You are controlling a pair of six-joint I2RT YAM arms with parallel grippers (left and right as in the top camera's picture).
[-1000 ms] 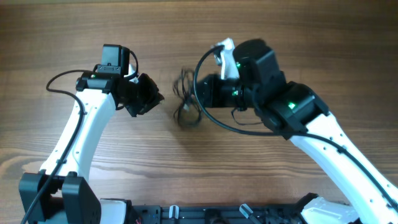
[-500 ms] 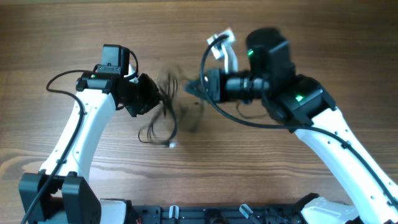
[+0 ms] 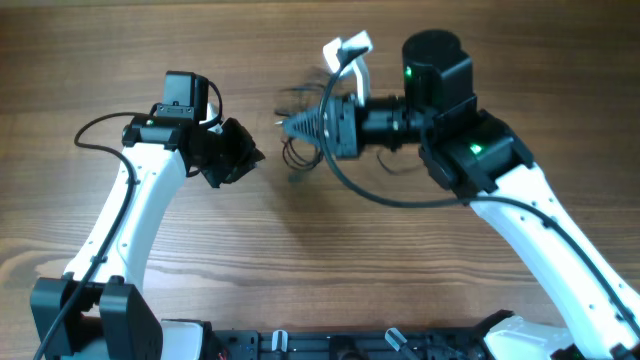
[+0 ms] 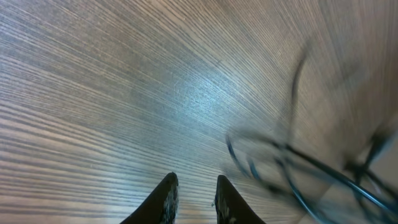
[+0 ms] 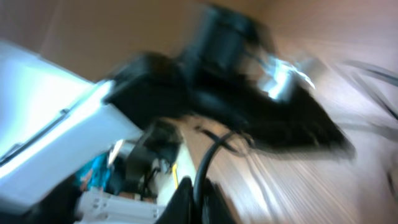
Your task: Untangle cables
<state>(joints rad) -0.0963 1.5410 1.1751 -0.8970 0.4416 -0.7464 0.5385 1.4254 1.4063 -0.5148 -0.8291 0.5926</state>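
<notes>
1. Cables (image 3: 296, 152) sit as a loose dark bunch at the tip of the right gripper (image 3: 297, 127), mid-table (image 3: 120, 40) between the two arms. Blur hides how the strands cross and whether they clear the wood.
2. The right gripper's fingers are pressed together. Its wrist view shows a dark cord running out from between them, so I judge that it pinches one strand.
3. The left gripper (image 3: 248, 158) waits just beside the bunch, fingers narrowly parted with nothing between them.
4. The step in hand looks like holding the tangle by one strand so the rest loosens.
5. The next move calls for the right gripper to open and let go of the tangle while the left stays put.
6. The right arm's thick black wire (image 3: 345, 185) loops close by the bunch and could be grabbed by mistake.
</notes>
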